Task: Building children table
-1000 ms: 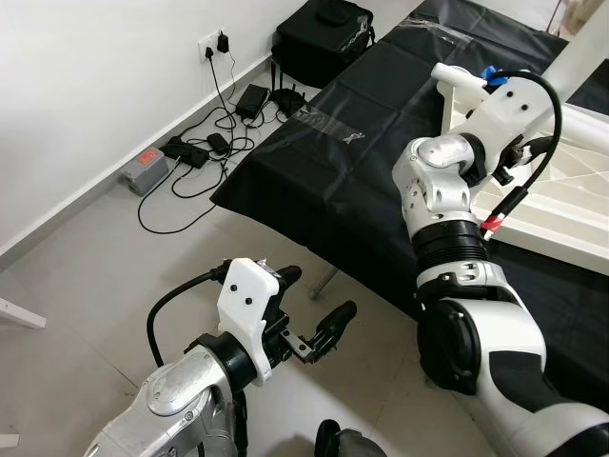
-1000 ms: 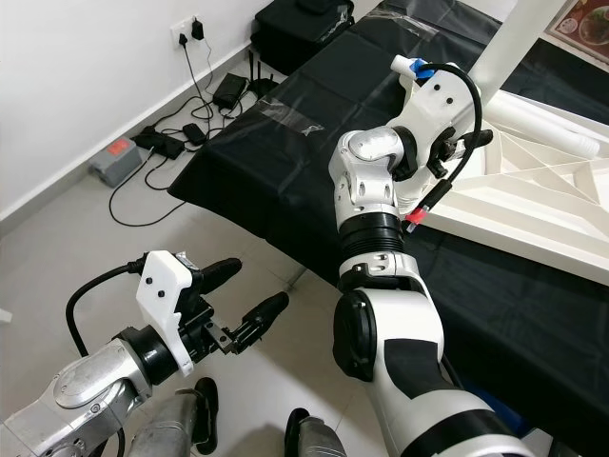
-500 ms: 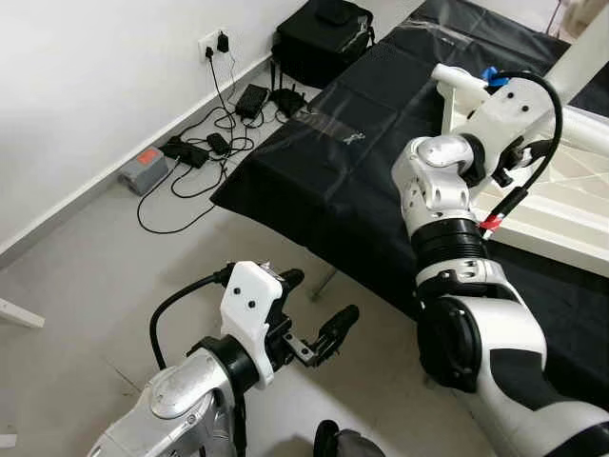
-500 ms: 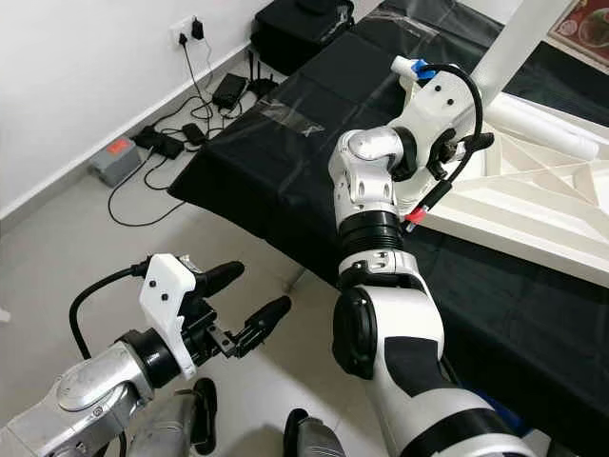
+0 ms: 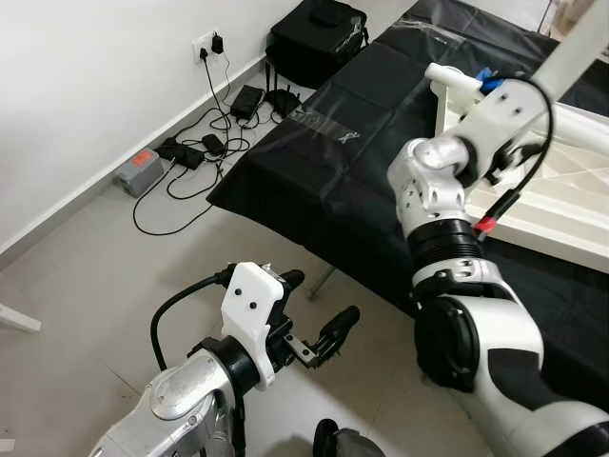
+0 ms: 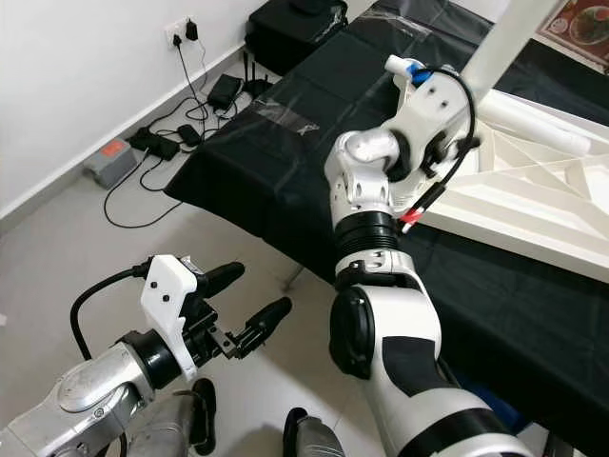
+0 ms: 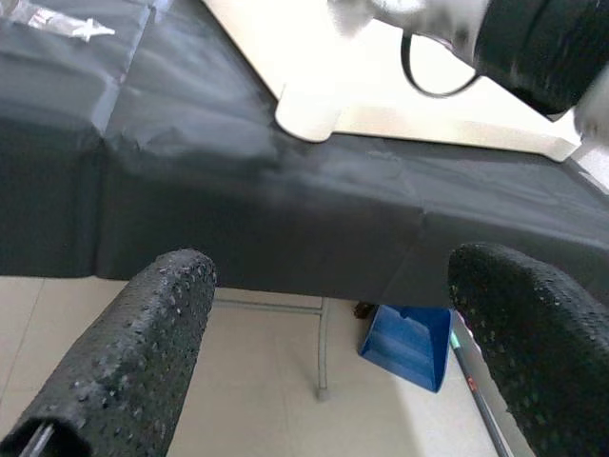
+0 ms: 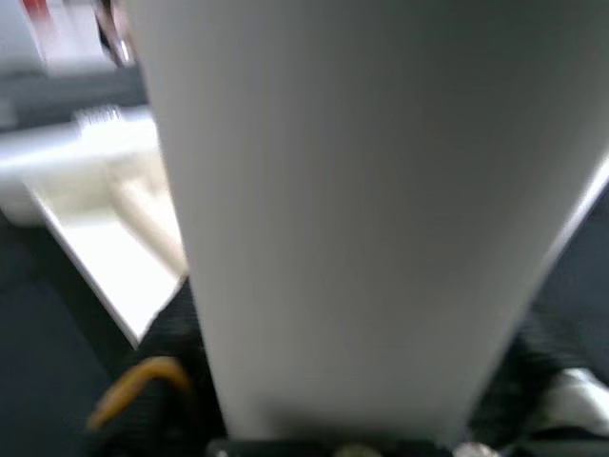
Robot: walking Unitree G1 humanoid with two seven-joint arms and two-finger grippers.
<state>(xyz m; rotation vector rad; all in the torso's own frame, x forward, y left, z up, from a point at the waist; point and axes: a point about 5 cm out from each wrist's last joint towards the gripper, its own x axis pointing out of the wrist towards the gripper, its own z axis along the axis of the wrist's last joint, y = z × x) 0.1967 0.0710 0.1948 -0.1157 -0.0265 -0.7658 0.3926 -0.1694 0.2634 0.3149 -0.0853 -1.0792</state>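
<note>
The right tool's fingers are hidden behind its own white wrist housing in the head views, and its wrist view is blurred, so whether they clamp the white table leg cannot be told; that smooth round leg crowds the lens, with dark shapes at either side of its base. In the head views the right tool sits at about 1 o'clock, raised against the leg, which slants up and is cut off by the frame's top edge.

The children's tabletop lies upside down on the bench: white, matte, with raised ribs crossing its underside, and cut off at the right edge. One more white leg lies across it. One end of that leg shows beside a blue piece on the right tool, partly behind the arm.

The bench is draped in black cloth with creases and a strip of clear tape.

The left tool hangs at 7 o'clock over the pale tiled floor, its two stippled black rubber fingers spread wide, gripping nothing.

At 11 o'clock along the wall lie one black bag, tangled cables with several adapters, and a grey box with a red label. Something blue, partly cut off, sits under the bench.
</note>
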